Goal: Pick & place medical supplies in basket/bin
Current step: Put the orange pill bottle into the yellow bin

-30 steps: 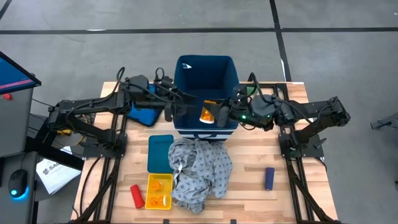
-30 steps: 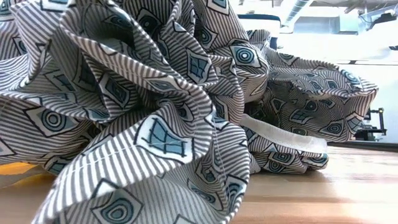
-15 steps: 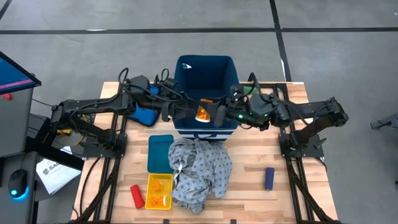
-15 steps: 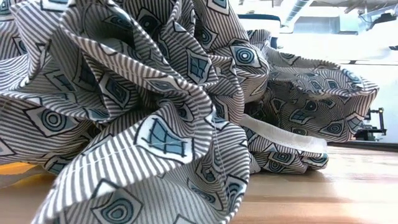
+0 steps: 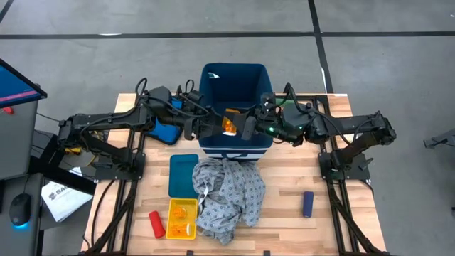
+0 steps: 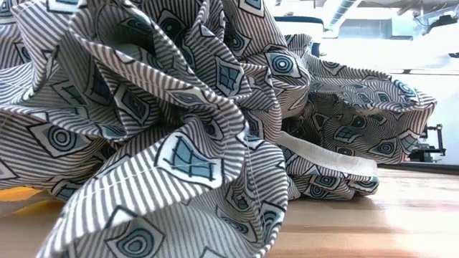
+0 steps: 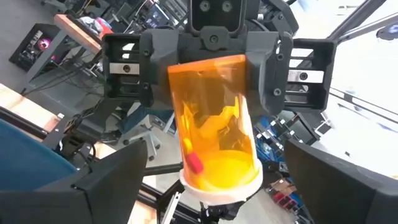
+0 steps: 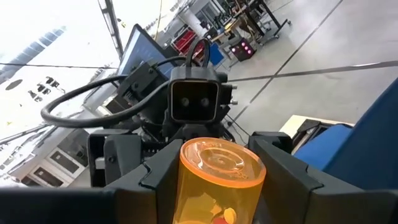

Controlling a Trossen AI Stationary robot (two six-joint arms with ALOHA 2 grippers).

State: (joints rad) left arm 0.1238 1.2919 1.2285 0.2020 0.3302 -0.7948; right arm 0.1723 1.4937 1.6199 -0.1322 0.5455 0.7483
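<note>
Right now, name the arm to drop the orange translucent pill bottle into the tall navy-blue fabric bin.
Right: the right gripper clamps the orange pill bottle over the navy-blue bin; the left gripper faces it, open.

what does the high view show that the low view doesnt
Only the high view shows both arms meeting over the navy bin, the right gripper holding an orange pill bottle at the left gripper, plus a red cylinder, a dark-blue cylinder and a yellow tray. Only the low view shows the gown's stripes and printed shapes close up, and the room behind. Both show the crumpled gown on the wooden table.
</note>
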